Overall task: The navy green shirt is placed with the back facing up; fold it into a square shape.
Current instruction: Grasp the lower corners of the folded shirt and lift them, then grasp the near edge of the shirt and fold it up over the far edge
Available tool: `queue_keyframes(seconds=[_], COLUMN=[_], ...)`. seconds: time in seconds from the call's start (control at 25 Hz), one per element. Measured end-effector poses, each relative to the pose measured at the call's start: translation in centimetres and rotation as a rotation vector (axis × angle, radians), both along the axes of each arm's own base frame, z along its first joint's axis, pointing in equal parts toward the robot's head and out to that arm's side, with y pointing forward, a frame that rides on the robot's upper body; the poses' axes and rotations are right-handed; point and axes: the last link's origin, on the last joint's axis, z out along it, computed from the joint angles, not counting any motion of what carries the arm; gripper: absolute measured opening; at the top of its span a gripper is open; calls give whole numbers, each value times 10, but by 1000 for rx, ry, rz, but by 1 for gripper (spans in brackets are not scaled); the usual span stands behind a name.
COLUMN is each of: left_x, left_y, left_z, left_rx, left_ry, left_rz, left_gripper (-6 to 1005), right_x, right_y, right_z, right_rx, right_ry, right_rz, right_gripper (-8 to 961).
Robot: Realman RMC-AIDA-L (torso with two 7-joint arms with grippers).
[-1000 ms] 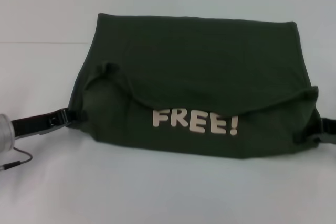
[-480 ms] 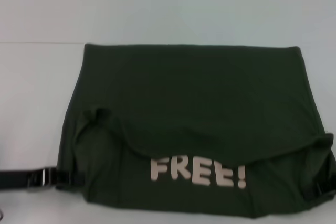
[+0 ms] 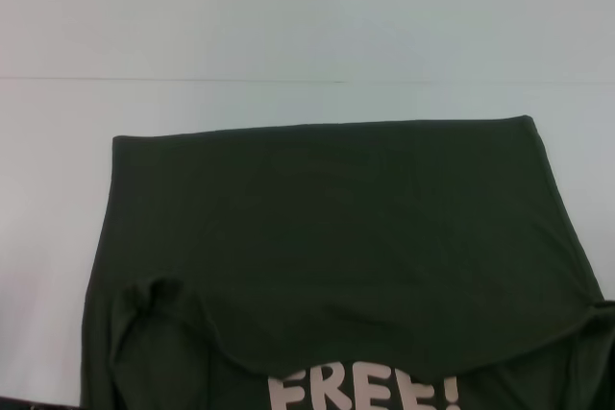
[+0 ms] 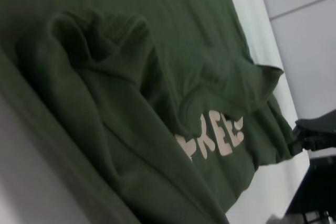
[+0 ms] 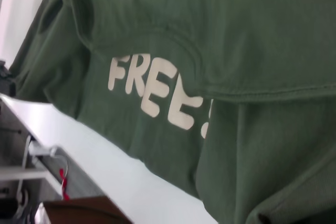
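White bench (image 3: 288,36), its pale surface running to the far edge of the head view, with a thin seam line crossing it. The navy green shirt (image 3: 327,237) lies folded on the bench's near half, spanning almost the full width; its far fold edge is straight, and a flap overlaps the white "FREE!" lettering (image 3: 363,391) at the near edge. A bunched sleeve (image 3: 154,304) sits at the near left corner. Left claw: a dark shape (image 5: 4,83) at the shirt's edge in the right wrist view; it is closed on the shirt. Right claw (image 4: 315,132): dark, beside the shirt's far corner in the left wrist view; it is likewise closed on the shirt.
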Motion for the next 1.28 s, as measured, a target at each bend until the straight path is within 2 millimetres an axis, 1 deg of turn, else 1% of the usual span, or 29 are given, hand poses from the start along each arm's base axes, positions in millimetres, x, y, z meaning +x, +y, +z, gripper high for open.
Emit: queue_keyframes(seconds=[0.16, 0.24, 0.44, 0.6, 0.8, 0.84, 0.88, 1.04, 1.16, 1.28], left_x=[-1, 1, 8, 18, 25, 26, 27, 26, 20, 14], left_y=[-3, -1, 11, 25, 45, 49, 53, 67, 76, 86], left_z=[2, 2, 6, 16, 34, 38, 41, 52, 57, 59], left_rx=[-29, -30, -5, 49, 164, 192, 219, 341, 438, 525], left_ry=[11, 11, -7, -50, -99, -109, -121, -163, -165, -161], left_rz=[-1, -7, -37, -62, -50, -42, -34, 24, 78, 123], left_gripper=[27, 27, 27, 27, 26, 26, 26, 27, 26, 26], right_x=[0, 0, -3, -8, -14, -15, -15, -13, -10, -7], right_y=[-6, -6, -2, 3, 15, 21, 23, 31, 43, 56], right_z=[-2, -2, -1, 9, 30, 39, 43, 49, 53, 53], right_rx=[-28, -24, 9, 56, 165, 226, 255, 337, 426, 513], right_ry=[10, 13, 40, 94, 181, 214, 227, 238, 237, 221], right_rz=[9, 8, 5, 3, -11, -32, -45, -86, -122, -155], right_gripper=[37, 37, 37, 37, 36, 36, 36, 36, 36, 36])
